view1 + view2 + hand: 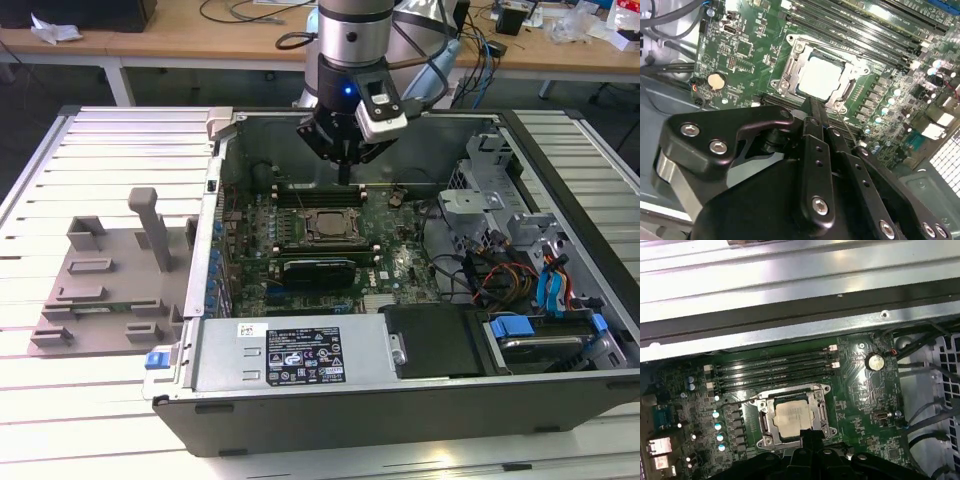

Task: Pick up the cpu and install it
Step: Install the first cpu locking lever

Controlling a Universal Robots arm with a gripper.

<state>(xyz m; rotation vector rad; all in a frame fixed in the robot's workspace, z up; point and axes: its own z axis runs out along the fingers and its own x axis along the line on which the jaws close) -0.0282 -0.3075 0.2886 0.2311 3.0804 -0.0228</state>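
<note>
The cpu (795,416) already sits in its socket frame (821,412) on the green motherboard (860,385), its pale metal top showing square and flat inside the open frame in both wrist views. So the placing looks done, or very nearly; I judge the work to be at the seating and release stage.

The gripper (344,165) hangs inside the open computer case (300,395), just above the far edge of the socket in the exterior view. In the second wrist view its black fingers (816,122) lie pressed together with no gap and nothing between them, so it is closed and empty, its tip just beside the near rim of the frame.

The grey tray (100,290) lies well apart on the slatted table (90,150), at the exterior view's left of the case.

What remains calls for care: the frame's thin wire lever (852,132) lies loose beside the socket, and the memory slots (775,372) run close along its far side, leaving little room.
</note>
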